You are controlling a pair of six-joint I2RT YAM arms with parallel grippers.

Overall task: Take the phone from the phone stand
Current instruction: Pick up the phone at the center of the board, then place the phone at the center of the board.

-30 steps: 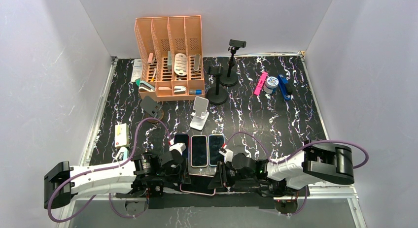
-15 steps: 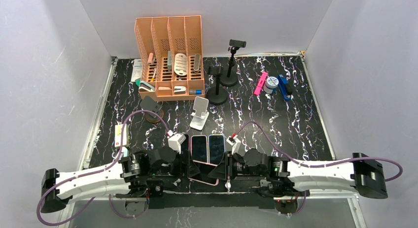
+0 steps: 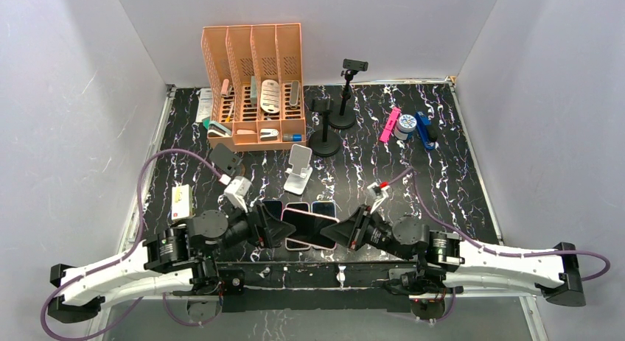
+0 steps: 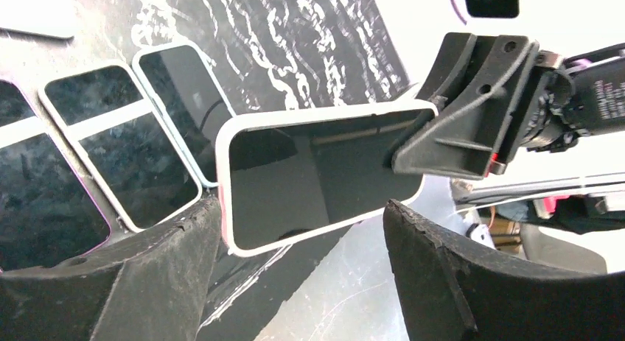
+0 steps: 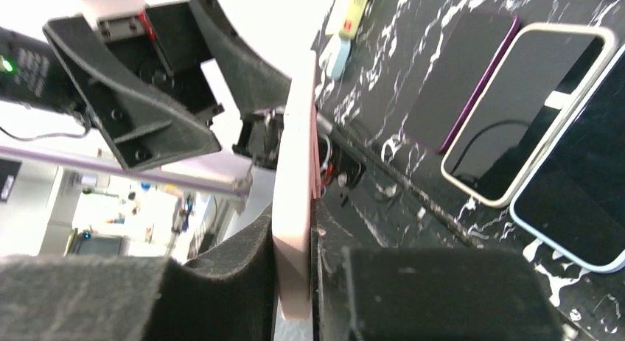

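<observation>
A pink-cased phone [image 3: 309,228] with a dark screen hangs in the air over the front of the table, between both grippers. My right gripper [image 3: 343,230] is shut on its right end; in the right wrist view the phone [image 5: 298,208] stands edge-on between the closed pads of the right gripper [image 5: 295,245]. My left gripper [image 3: 276,227] is open, its fingers either side of the phone's left end [image 4: 317,175], with the left gripper [image 4: 298,216] not closed on it. The white phone stand [image 3: 298,169] sits empty mid-table.
Three phones [image 3: 324,207] lie side by side on the black marbled table under the held phone; they also show in the left wrist view [image 4: 118,142]. An orange file rack [image 3: 254,83] and two black stands [image 3: 325,127] are at the back. A yellow-white box [image 3: 180,201] lies left.
Both arms have swung forward and up from the near edge. The right gripper has carried the pink phone up over the row of phones, and the left gripper now flanks its left end.
</observation>
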